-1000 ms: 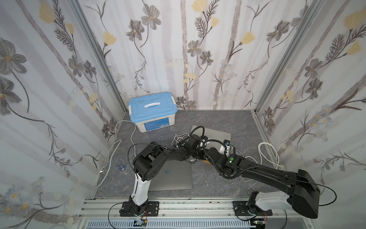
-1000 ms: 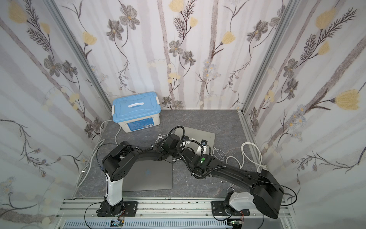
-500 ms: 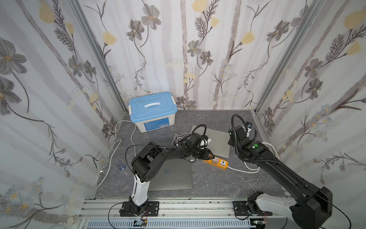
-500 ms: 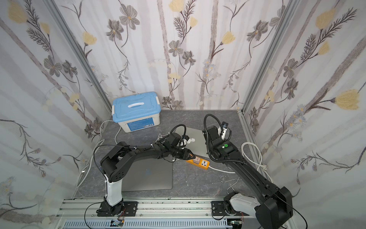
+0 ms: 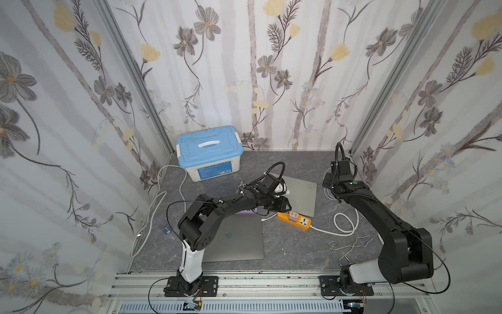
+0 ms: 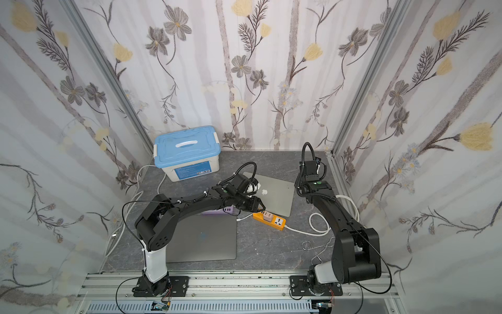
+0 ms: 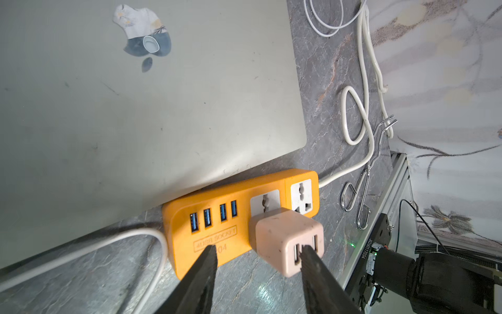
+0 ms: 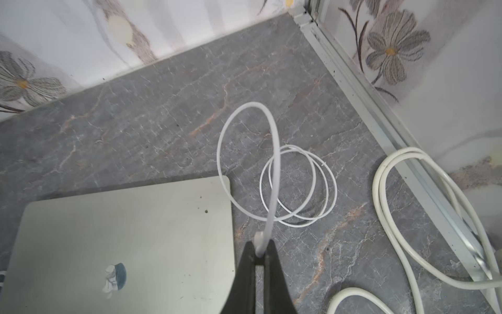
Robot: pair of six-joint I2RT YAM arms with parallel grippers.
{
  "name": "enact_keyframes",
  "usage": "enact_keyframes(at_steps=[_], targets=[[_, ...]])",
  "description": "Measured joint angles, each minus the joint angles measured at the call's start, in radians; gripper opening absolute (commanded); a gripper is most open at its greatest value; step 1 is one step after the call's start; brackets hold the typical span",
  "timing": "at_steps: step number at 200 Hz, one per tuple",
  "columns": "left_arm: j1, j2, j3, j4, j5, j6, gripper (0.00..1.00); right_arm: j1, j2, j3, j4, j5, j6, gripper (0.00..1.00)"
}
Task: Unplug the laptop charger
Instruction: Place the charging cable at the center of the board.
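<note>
**Left tool** [image 7: 258, 248], released. Its jaws stand apart above the strip [image 7: 239, 190]. One finger is in front of the port face of the charger [image 7: 282, 236] and the other is over the strip's printed label. Neither clamps anything.

**Charger.** A pale pink cube seated in a socket of the orange strip. It stands upright from the strip, its two ports turned away from it toward the wrist camera. The strip lies flat on the bench [image 8: 163, 122]. In both top views its long axis slants from the left tool toward the front right. One long side lies against the edge of a closed silver laptop [image 7: 163, 108]. A thick white cord [image 7: 344, 114] leaves the strip's far end and loops beside wire tongs [image 7: 367, 174].

**Right tool** [image 8: 260, 243], clenched on the end of a thin white cable [image 8: 275, 163]. The end points out between the jaws, apart from the laptop. The cable arcs up in one open loop, then falls to a flat coil on the bench just beside the laptop's corner.

**Box** [image 5: 209, 146], rear left. The blue lid is shut and the contents are hidden.

**Surroundings.** A second laptop [image 5: 239, 242], closed, lies at the front under the left arm. The bench is grey and marble-veined. The three walls [image 5: 271, 81] are papered with grey and yellow flowers.
</note>
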Motion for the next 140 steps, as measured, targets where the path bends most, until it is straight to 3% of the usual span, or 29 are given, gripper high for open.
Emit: enact_keyframes(at_steps=[27, 78, 140], targets=[[0.0, -0.012, 0.001, -0.023, -0.002, 0.0, 0.54, -0.056, 0.075, -0.068, 0.048, -0.1, -0.007, 0.08], [0.003, -0.023, 0.004, -0.072, -0.039, 0.013, 0.54, -0.111, 0.214, -0.043, 0.105, -0.243, -0.03, 0.12], [0.008, -0.026, -0.01, -0.087, -0.056, 0.014, 0.54, -0.113, 0.23, -0.03, 0.131, -0.269, -0.054, 0.22]])
